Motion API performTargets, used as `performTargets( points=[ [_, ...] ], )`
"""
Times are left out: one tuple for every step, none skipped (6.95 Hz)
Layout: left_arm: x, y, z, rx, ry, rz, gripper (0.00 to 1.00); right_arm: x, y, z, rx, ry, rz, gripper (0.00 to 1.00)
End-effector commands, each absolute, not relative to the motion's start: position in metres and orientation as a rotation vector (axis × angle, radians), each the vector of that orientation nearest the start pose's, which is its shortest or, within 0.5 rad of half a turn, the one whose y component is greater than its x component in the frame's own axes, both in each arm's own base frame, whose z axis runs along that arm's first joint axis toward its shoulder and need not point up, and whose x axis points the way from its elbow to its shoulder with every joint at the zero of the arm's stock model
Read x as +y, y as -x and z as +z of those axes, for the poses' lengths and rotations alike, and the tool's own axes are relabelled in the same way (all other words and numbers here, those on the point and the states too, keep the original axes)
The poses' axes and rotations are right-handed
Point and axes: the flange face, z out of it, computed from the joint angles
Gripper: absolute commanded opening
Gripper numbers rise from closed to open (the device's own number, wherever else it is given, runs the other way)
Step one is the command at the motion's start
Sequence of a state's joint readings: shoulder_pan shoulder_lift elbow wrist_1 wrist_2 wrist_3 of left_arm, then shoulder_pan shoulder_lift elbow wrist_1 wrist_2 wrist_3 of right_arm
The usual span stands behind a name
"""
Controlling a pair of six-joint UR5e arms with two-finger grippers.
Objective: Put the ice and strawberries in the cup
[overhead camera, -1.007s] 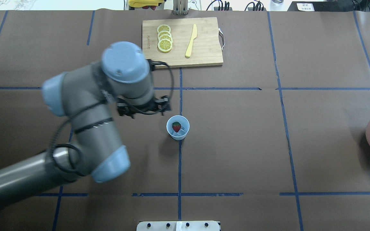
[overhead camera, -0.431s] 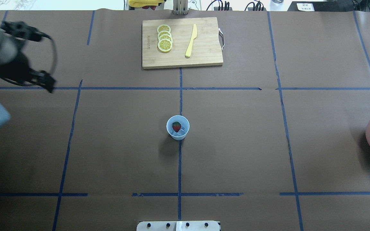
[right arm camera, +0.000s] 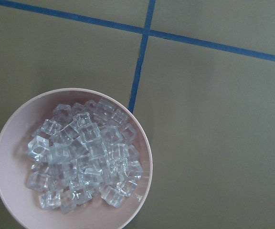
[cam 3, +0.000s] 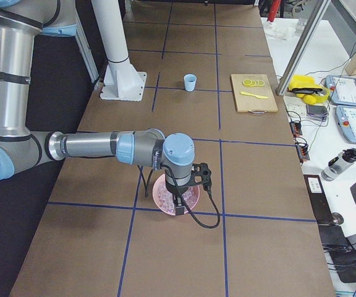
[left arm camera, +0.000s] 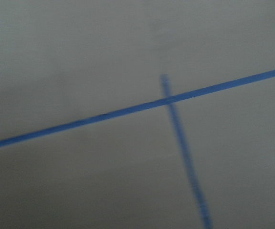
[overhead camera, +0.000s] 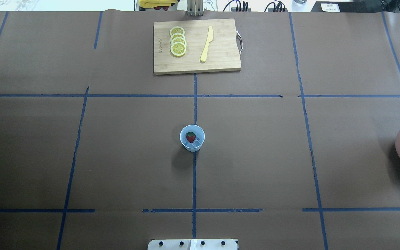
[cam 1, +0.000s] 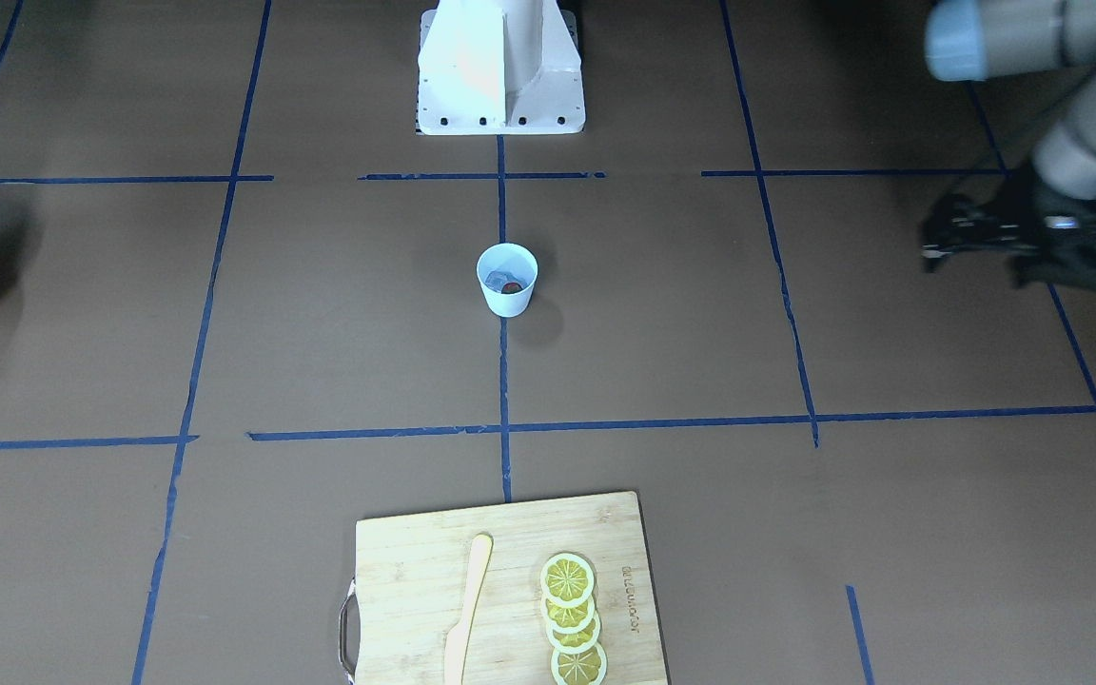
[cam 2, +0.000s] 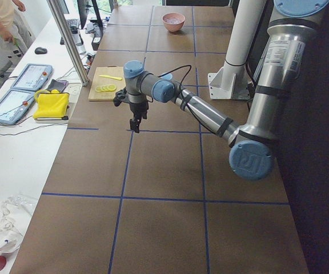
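The right gripper [cam 3: 179,209] hangs straight over the bowl [right arm camera: 13,138]. I cannot tell how far its jaws are open, nor those of the left gripper [cam 2: 135,123], which is over bare table. The ice [right arm camera: 82,155] lies directly below, so the right arm is nearer. The cup [cam 1: 507,300], well apart at mid-table, holds the strawberry [overhead camera: 190,137] and some ice.

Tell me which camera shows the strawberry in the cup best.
Overhead exterior: it looks straight down into the cup, so the strawberry shows whole, red with a green top. Front-facing shows only a red sliver past the rim. The side views are too distant to show it, and the wrist views miss it.
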State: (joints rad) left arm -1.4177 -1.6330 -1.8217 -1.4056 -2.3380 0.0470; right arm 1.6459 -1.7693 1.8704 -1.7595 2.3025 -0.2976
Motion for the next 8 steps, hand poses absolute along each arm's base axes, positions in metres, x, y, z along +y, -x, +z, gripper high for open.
performTargets(
  points=[
    [-0.461, 0.061, 0.623, 0.813, 0.007, 0.09, 1.0, -0.393, -0.097, 0.622, -0.735, -0.054, -0.18, 0.99],
    [-0.458, 0.062, 0.633, 0.814, 0.027, 0.075, 1.0, -0.393, -0.097, 0.622, -0.735, -0.054, -0.18, 0.99],
    [-0.457, 0.064, 0.635, 0.815, 0.029, 0.073, 1.0, -0.393, -0.096, 0.622, -0.735, -0.053, -0.182, 0.99],
    [-0.456, 0.064, 0.641, 0.814, 0.043, 0.063, 1.0, -0.393, -0.097, 0.622, -0.735, -0.053, -0.179, 0.99],
    [-0.455, 0.064, 0.647, 0.812, 0.055, 0.058, 1.0, -0.393, -0.096, 0.621, -0.736, -0.055, -0.179, 0.99],
    [-0.455, 0.065, 0.646, 0.805, 0.053, 0.062, 1.0, -0.393, -0.096, 0.622, -0.737, -0.053, -0.179, 0.99],
    [-0.456, 0.069, 0.646, 0.744, 0.049, 0.071, 1.0, -0.394, -0.096, 0.62, -0.736, -0.058, -0.18, 0.99],
    [-0.456, 0.069, 0.648, 0.728, 0.051, 0.075, 1.0, -0.394, -0.097, 0.62, -0.734, -0.059, -0.183, 0.99]
  ],
)
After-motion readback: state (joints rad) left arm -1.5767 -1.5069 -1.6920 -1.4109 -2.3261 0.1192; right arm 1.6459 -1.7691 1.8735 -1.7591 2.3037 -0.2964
